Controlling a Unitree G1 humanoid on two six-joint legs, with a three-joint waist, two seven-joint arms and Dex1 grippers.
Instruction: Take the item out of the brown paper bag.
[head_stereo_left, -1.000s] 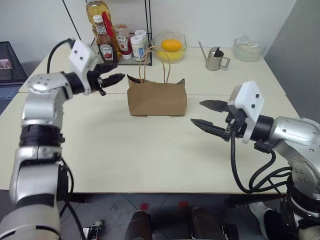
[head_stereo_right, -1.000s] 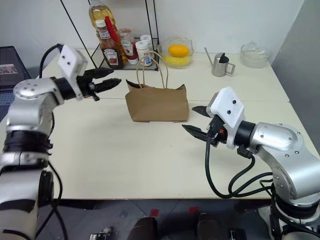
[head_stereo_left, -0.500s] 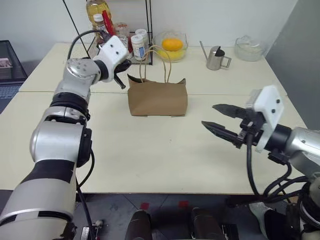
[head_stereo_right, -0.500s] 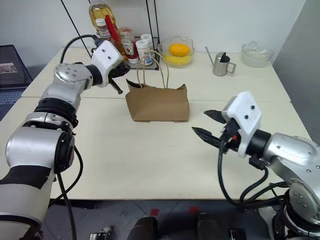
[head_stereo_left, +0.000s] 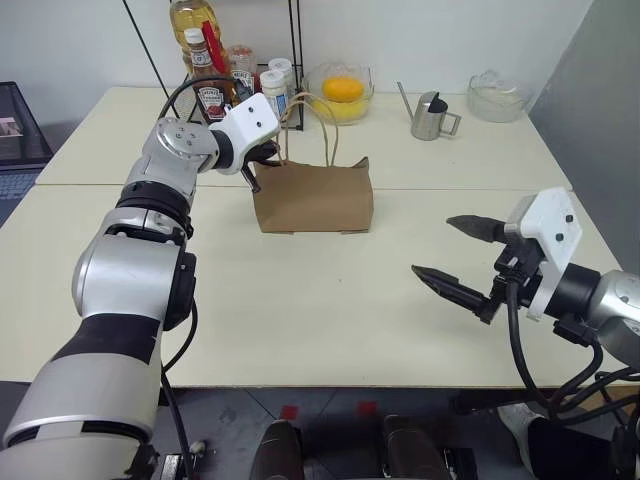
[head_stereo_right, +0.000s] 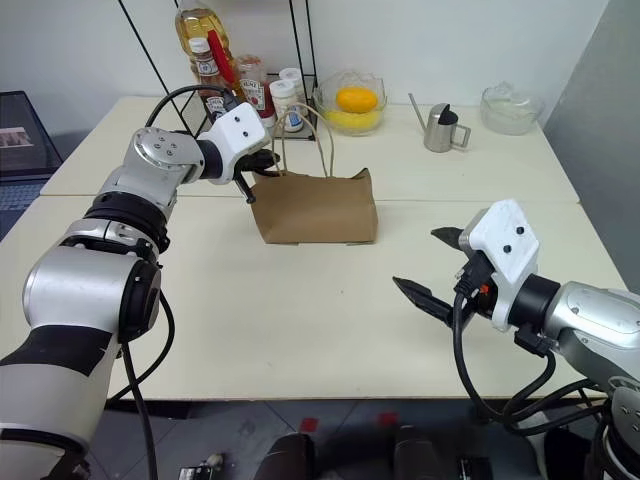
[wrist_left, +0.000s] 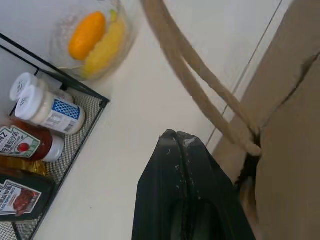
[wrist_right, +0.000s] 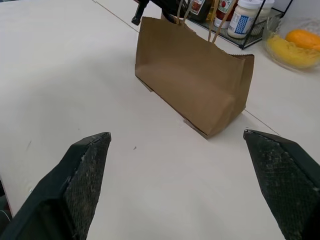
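- Standing upright toward the desk's (head_stereo_left: 300, 330) far edge, the brown paper bag (head_stereo_left: 313, 196) hides whatever it contains.
- Left hand (head_stereo_right: 262, 166), clenched, sits at the bag's top left corner beside its handles (head_stereo_left: 310, 125).
- Right hand (head_stereo_left: 455, 260) hangs released near the right edge.

cream table (head_stereo_left: 300, 310), brown paper bag (head_stereo_left: 315, 197), bowls, jug

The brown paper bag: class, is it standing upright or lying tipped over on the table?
Upright. The brown paper bag rests on its base on the table, mouth upward, both loop handles rising above its top edge.
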